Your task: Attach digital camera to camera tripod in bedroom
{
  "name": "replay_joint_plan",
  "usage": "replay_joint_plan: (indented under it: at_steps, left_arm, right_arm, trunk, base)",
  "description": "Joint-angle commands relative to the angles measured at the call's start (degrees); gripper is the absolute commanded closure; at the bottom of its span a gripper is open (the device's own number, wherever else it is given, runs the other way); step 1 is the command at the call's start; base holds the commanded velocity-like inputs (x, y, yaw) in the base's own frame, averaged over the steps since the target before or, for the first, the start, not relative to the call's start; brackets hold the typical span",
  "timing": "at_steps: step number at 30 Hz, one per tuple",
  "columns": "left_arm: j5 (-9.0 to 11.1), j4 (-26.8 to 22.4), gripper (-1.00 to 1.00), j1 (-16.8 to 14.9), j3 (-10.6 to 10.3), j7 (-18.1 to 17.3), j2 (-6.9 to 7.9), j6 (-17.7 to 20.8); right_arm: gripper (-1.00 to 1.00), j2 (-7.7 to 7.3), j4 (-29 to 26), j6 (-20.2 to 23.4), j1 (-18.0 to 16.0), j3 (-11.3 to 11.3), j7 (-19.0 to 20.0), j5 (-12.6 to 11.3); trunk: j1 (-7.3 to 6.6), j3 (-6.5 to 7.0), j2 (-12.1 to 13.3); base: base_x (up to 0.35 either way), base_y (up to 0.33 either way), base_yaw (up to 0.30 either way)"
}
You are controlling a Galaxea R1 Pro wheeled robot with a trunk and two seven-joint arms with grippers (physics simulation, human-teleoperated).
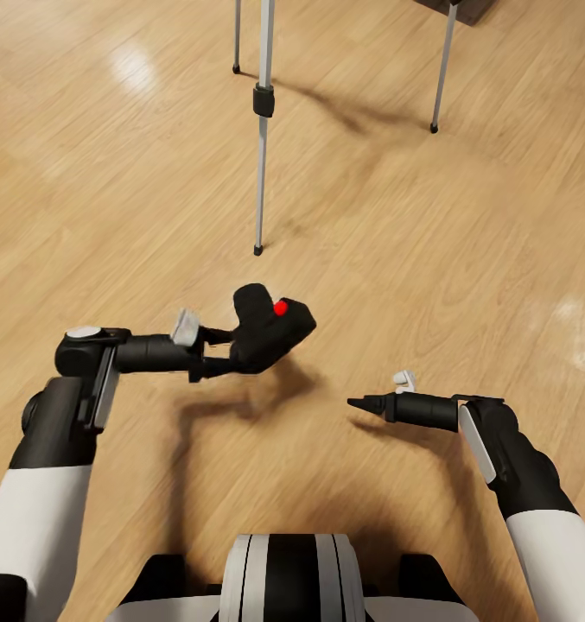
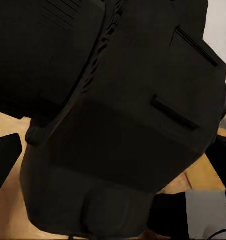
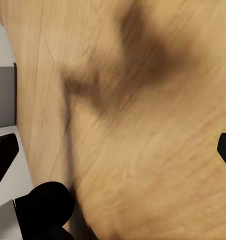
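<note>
Jaws: left gripper (image 1: 227, 350) clamped on the digital camera (image 1: 270, 326), held above the floor (image 1: 430, 259); right gripper (image 1: 361, 403) is wide open, empty. Camera tripod (image 1: 263, 130) stands at 12 o'clock from the cam, legs seen, head cut off at frame top, left arm nearer. Left wrist view gives the cam body (image 2: 123, 130) up close; head view gives the red button (image 1: 280, 307).

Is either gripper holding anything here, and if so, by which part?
The left gripper holds the small black chunky camera with a red button by its end nearest the arm, above the floor. The right gripper holds nothing.
</note>
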Motion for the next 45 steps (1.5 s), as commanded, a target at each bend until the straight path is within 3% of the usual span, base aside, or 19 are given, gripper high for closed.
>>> replay_joint_plan:
  at_steps: [1, 2, 6, 7, 9, 16, 18, 20, 23, 27, 28, 31, 33, 34, 35, 36, 39, 45]
  left_arm:
    - [0.6, -0.8, 1.00, 0.0, 1.1, -0.2, -0.48, 2.0]
    - [2.3, -1.9, 1.00, 0.0, 3.4, -0.1, -1.50, 4.3]
    - [6.9, -3.0, 1.00, 0.3, 8.3, 0.0, -3.32, 6.9]
    - [9.0, -3.2, 1.00, 0.9, 10.0, 0.2, -4.11, 7.6]
    - [10.5, -3.3, 1.00, 1.5, 11.1, 0.4, -4.84, 8.3]
    - [13.3, -1.7, 1.00, 2.6, 12.8, 1.4, -6.19, 12.3]
    - [13.4, -0.2, 1.00, 2.9, 11.7, 1.5, -6.89, 13.5]
    - [13.7, 1.3, 1.00, 3.1, 9.4, 1.7, -8.29, 13.5]
    - [13.9, 4.8, 1.00, 3.1, 8.8, 2.1, -9.14, 13.4]
    - [14.0, 8.1, 1.00, 3.1, 11.4, 2.8, -9.54, 13.4]
    - [13.9, 8.7, 1.00, 3.1, 13.2, 3.8, -9.61, 13.5]
    - [13.3, 9.9, 1.00, 3.3, 20.0, 16.2, -9.71, 13.3]
    - [13.2, 10.1, 1.00, 3.6, 21.6, 21.9, -9.75, 13.3]
    - [13.2, 10.3, 1.00, 4.3, 22.7, 27.8, -9.79, 13.2]
    - [13.2, 10.4, 1.00, 4.7, 23.1, 30.6, -9.85, 13.2]
    - [13.7, 10.4, 1.00, 6.9, 24.2, 41.8, -10.41, 12.2]
    - [14.0, 9.1, 1.00, 7.8, 24.4, 45.2, -10.99, 11.0]
    - [13.8, 1.4, 1.00, 11.5, 24.5, 48.5, -14.46, 10.0]
  right_arm:
    - [-1.00, 0.00, 0.0, 0.3, 0.0, 0.0, 0.1, -0.1]
    - [-1.00, 0.00, 0.0, 0.3, 0.0, 0.0, 0.1, -0.1]
    - [-1.00, 0.00, 0.0, 0.3, 0.0, 0.0, 0.1, -0.2]
    - [-1.00, 0.00, -0.1, 0.3, 0.0, 0.0, 0.2, -0.1]
    - [-1.00, 0.00, -0.1, 0.3, 0.0, 0.0, 0.2, -0.1]
    - [-1.00, 0.00, -0.2, 0.3, 0.0, 0.0, 0.3, -0.2]
    - [-1.00, 0.00, -0.2, 0.3, 0.0, -0.1, 0.3, -0.2]
    - [-1.00, 0.00, -0.3, 0.3, 0.0, -0.1, 0.2, -0.2]
    - [-1.00, 0.00, -0.3, 0.3, 0.0, -0.1, 0.2, -0.2]
    - [-1.00, 0.00, -0.3, 0.3, 0.0, -0.2, 0.3, -0.4]
    - [-1.00, 0.00, -0.3, 0.3, 0.0, -0.2, 0.3, -0.4]
    - [-1.00, 0.00, -0.4, 0.3, 0.0, -0.1, 0.1, -0.5]
    - [-1.00, 0.00, -0.4, 0.3, 0.0, -0.1, 0.1, -0.4]
    - [-1.00, 0.00, -0.4, 0.3, 0.0, -0.1, 0.1, -0.4]
    - [-1.00, 0.00, -0.4, 0.3, 0.0, -0.1, 0.1, -0.4]
    - [-1.00, 0.00, -0.4, 0.3, 0.0, -0.1, 0.1, -0.5]
    - [-1.00, 0.00, -0.4, 0.3, 0.0, -0.1, 0.2, -0.5]
    - [-1.00, 0.00, -0.4, 0.3, 0.0, -0.1, 0.1, -0.5]
  trunk:
    - [-0.01, -0.03, 0.0]
    - [-0.01, -0.03, 0.0]
    - [-0.01, -0.03, 0.0]
    - [-0.01, -0.03, 0.0]
    - [-0.01, -0.03, 0.0]
    - [-0.01, -0.03, 0.0]
    - [-0.01, -0.03, 0.0]
    - [-0.01, -0.03, 0.0]
    - [-0.01, -0.03, 0.0]
    - [-0.01, -0.03, 0.0]
    - [-0.01, -0.03, 0.0]
    - [-0.01, -0.03, 0.0]
    - [-0.01, -0.03, 0.0]
    - [-0.01, -0.03, 0.0]
    - [-0.01, -0.03, 0.0]
    - [-0.01, -0.03, 0.0]
    - [-0.01, -0.03, 0.0]
    - [-0.01, -0.03, 0.0]
  base:
    - [0.000, 0.000, 0.000]
    - [0.000, 0.000, 0.000]
    - [0.000, 0.000, 0.000]
    - [0.000, 0.000, 0.000]
    - [0.000, 0.000, 0.000]
    - [0.000, 0.000, 0.000]
    - [0.000, 0.000, 0.000]
    - [0.000, 0.000, 0.000]
    - [0.000, 0.000, 0.000]
    - [0.000, 0.000, 0.000]
    - [0.000, 0.000, 0.000]
    - [0.000, 0.000, 0.000]
    - [0.000, 0.000, 0.000]
    - [0.000, 0.000, 0.000]
    - [0.000, 0.000, 0.000]
    - [0.000, 0.000, 0.000]
    - [0.000, 0.000, 0.000]
    - [0.000, 0.000, 0.000]
